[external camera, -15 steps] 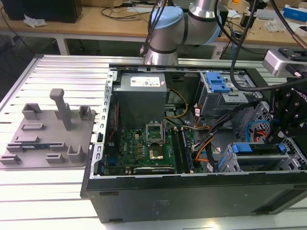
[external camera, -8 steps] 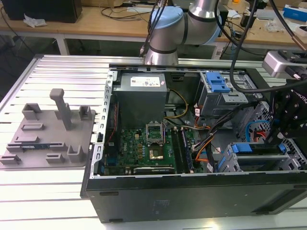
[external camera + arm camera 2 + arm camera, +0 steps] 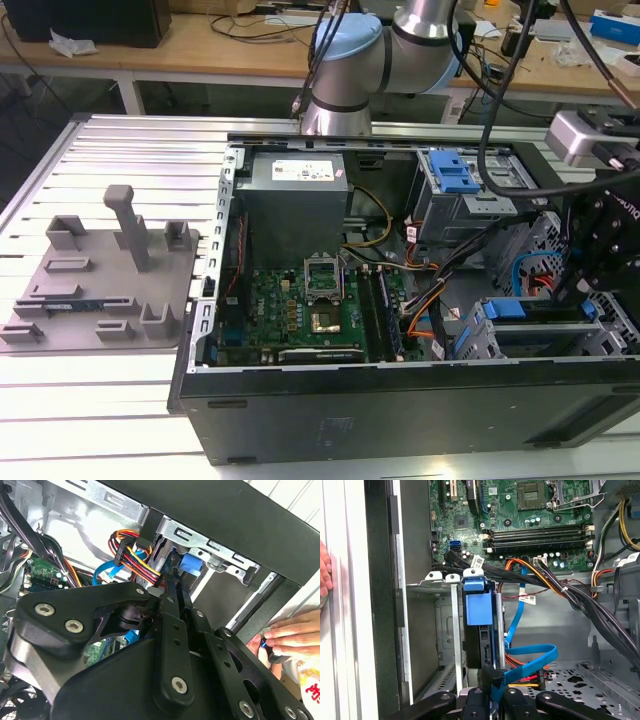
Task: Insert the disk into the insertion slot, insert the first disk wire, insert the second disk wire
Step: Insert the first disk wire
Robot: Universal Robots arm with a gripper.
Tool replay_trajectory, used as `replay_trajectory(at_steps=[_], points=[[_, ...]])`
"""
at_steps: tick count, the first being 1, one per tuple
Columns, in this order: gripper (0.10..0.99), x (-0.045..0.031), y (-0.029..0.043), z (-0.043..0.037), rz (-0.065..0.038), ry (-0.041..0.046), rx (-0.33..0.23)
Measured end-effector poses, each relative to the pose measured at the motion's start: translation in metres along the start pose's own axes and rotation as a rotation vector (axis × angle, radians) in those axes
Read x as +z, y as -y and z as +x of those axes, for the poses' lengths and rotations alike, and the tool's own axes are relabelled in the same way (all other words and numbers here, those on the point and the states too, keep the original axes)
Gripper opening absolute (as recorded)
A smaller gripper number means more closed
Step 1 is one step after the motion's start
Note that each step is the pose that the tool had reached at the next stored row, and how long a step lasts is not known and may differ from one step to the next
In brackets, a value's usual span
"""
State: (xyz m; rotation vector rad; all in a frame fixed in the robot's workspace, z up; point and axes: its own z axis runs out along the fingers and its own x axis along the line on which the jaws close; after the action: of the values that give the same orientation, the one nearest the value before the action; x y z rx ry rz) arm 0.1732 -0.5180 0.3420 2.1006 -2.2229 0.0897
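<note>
Gripper (image 3: 493, 680) pinches blue wire (image 3: 532, 661) near its end, just beside the disk (image 3: 476, 605), seated edge-on in the insertion slot (image 3: 432, 582). Wire judged limp and light; best held at the stiff connector end, not mid-ribbon.

The exterior view looks down from high up and well back, taking in the whole open computer case (image 3: 400, 410) on the slatted table (image 3: 100, 400). Both wrist views sit close behind the pincer (image 3: 490, 697) (image 3: 172, 590) and face into the case from different sides. All three views share the insertion slot (image 3: 432, 587) (image 3: 200, 537) (image 3: 530, 325) and the motherboard (image 3: 530, 520) (image 3: 45, 572) (image 3: 300, 300).
</note>
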Motion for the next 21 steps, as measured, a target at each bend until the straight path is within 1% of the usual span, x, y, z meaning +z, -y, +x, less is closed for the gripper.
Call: replay_trajectory(at_steps=[9, 13, 19, 20, 21], points=[[0.165, 0.0016, 0.0008, 0.0010, 0.000, 0.0002, 0.002], [0.165, 0.0037, 0.0010, 0.0022, 0.000, 0.0004, 0.003], [0.165, 0.0039, 0.0010, 0.0033, 0.000, -0.0003, 0.003], [0.176, 0.0033, 0.0009, 0.0034, 0.000, -0.0002, 0.003], [0.239, 0.0004, 0.0009, 0.0036, 0.000, 0.0003, 0.003]])
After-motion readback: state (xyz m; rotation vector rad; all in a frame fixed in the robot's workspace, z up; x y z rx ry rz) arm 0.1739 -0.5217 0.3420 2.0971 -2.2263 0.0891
